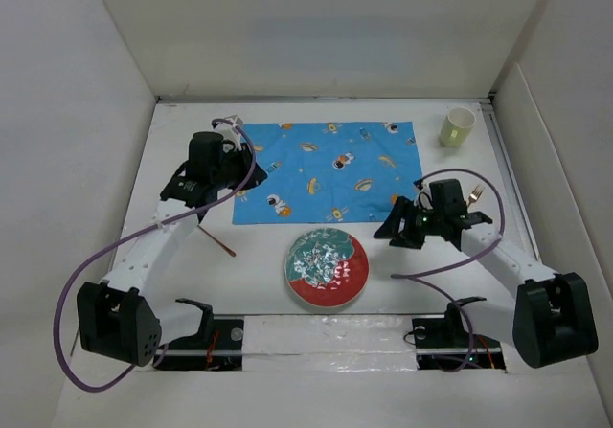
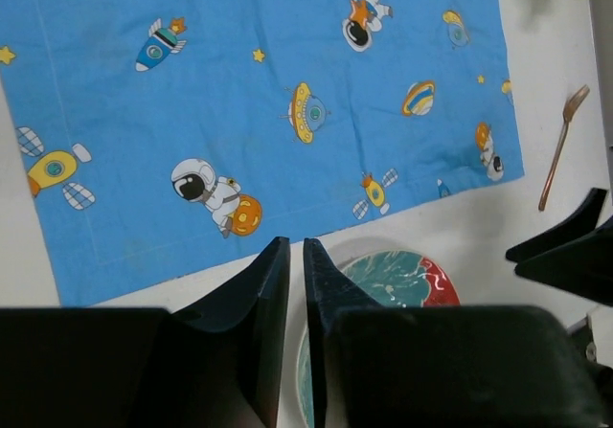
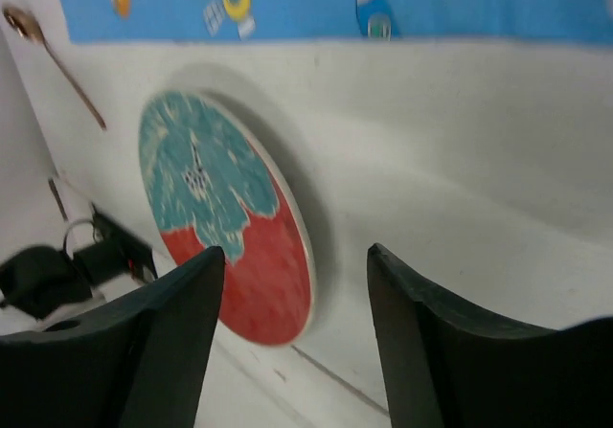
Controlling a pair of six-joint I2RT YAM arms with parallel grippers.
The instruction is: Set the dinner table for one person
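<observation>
The white dinner table [image 1: 402, 289] carries a blue space-print placemat [image 1: 326, 171] at its middle. A red and teal plate [image 1: 327, 267] lies just in front of the placemat. My left gripper [image 1: 241, 187] hovers over the placemat's left edge; in its wrist view the left gripper [image 2: 295, 246] is shut with nothing between the fingers. My right gripper [image 1: 400, 235] is right of the plate. In the right wrist view the right gripper [image 3: 297, 256] stands wide open and empty, with the plate [image 3: 225, 232] to the left of the gap.
A pale green cup [image 1: 458, 126] stands at the back right. A fork [image 1: 476, 195] lies beside the right wrist, and a spoon [image 1: 218, 239] lies by the left arm. White walls enclose the table.
</observation>
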